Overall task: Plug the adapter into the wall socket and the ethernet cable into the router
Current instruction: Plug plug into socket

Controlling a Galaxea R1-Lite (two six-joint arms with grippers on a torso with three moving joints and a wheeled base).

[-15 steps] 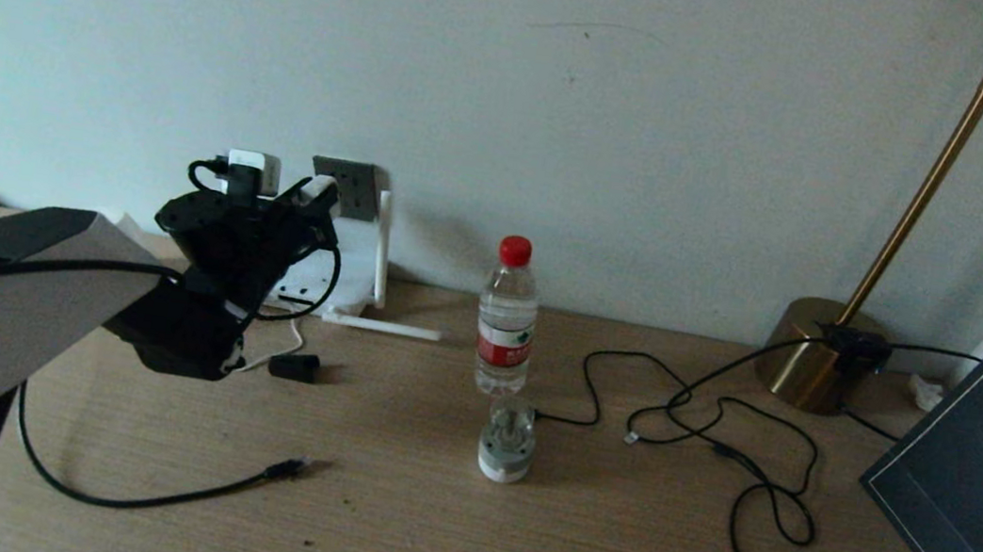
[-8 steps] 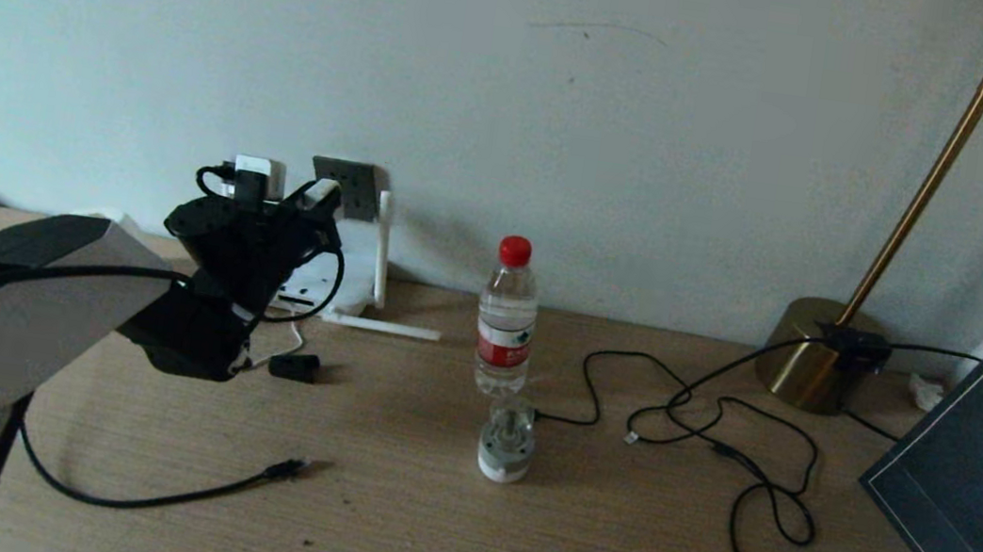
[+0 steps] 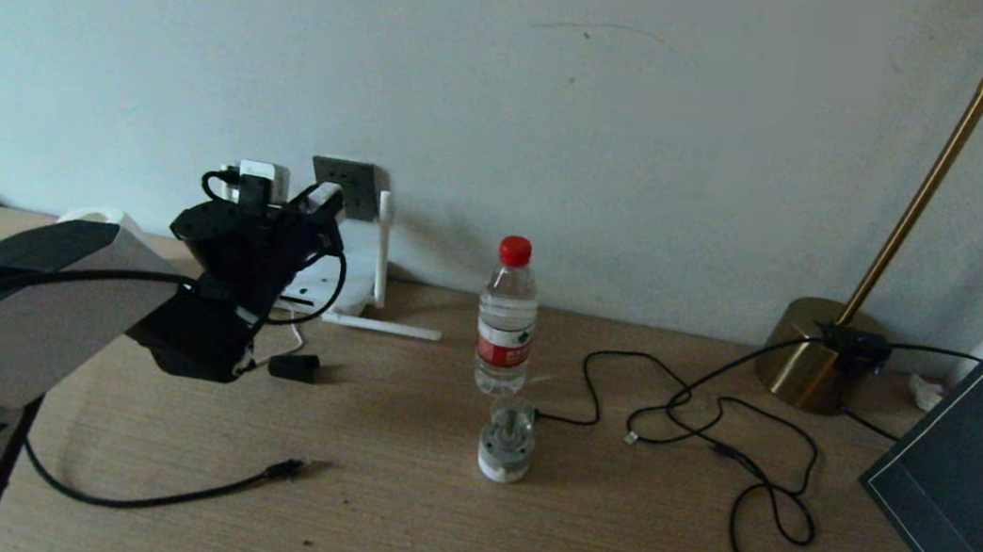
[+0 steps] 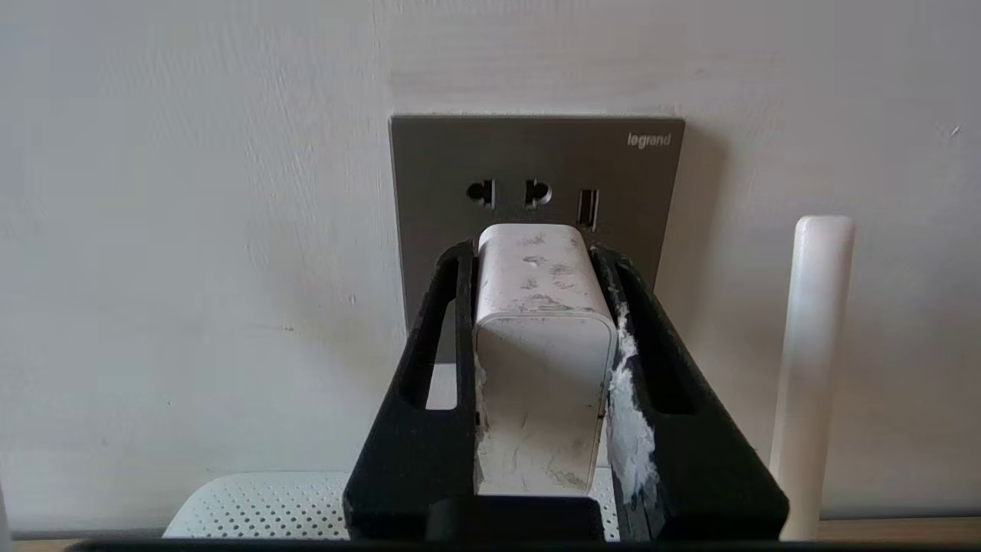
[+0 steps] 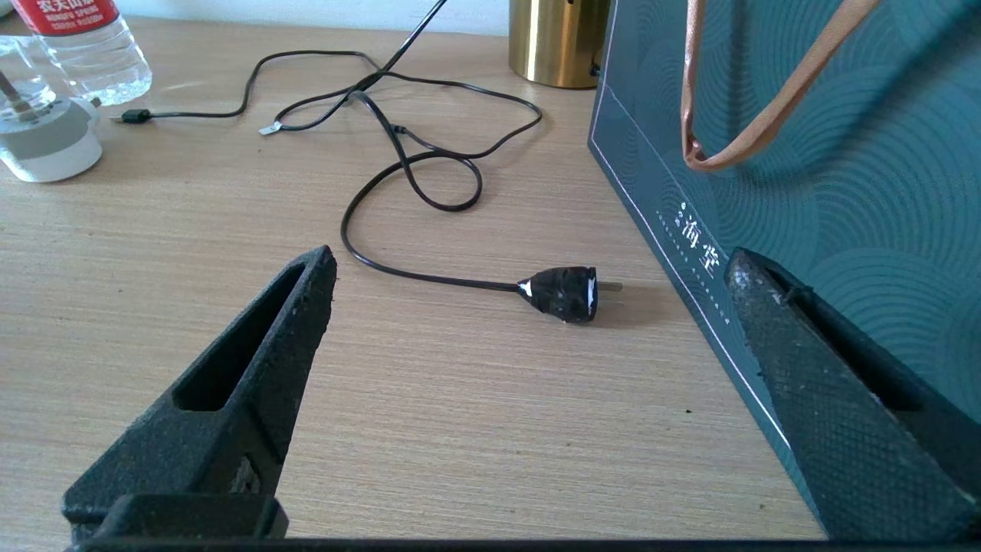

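My left gripper (image 4: 534, 253) is shut on the white adapter (image 4: 540, 337), held up against the wall. The adapter's far end covers the lower part of the dark grey wall socket (image 4: 536, 165); its pins are hidden. In the head view the adapter (image 3: 321, 194) sits just left of the wall socket (image 3: 347, 188). Below stands the white router (image 3: 352, 269) with one antenna (image 4: 812, 368) upright. The ethernet cable (image 3: 169, 492) lies loose on the desk, its connector (image 3: 290, 468) free. My right gripper (image 5: 531, 259) hangs open over the desk, out of the head view.
A small black block (image 3: 294, 367) lies beside the router. A water bottle (image 3: 506, 316) and a small jar (image 3: 507, 440) stand mid-desk. A black cable with a chunky plug (image 5: 563, 294) runs from the brass lamp base (image 3: 813, 361). A dark gift bag (image 5: 805, 153) stands right.
My left arm has moved a little to the right and toward the wall, carrying the adapter closer to the socket. Nothing else has moved.
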